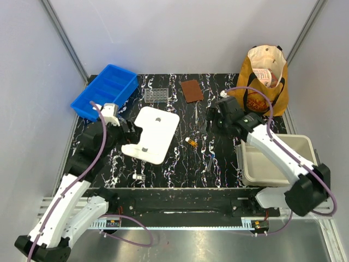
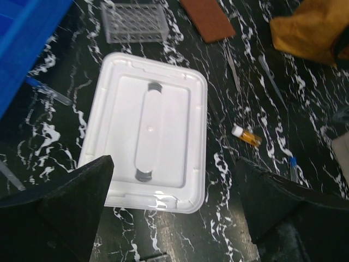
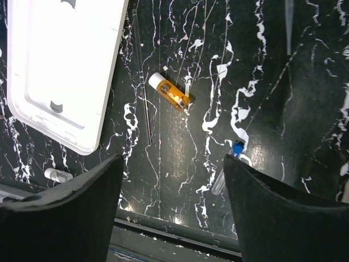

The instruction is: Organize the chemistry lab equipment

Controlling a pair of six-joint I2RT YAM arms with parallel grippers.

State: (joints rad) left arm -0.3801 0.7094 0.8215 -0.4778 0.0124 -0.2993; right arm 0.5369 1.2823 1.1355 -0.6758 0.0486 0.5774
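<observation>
Bright, even light from above.
The white lid [image 3: 54, 65] is washed out by glare; the left wrist view is softened, perhaps by motion.

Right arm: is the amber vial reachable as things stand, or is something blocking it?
Probably yes. The amber vial lies uncovered on the table ahead of the right gripper, jaws open; only a thin metal tool lies close beside it.

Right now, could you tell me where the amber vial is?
In the top view, the amber vial lies centrally, between the white lid and the blue-capped tube.
</observation>
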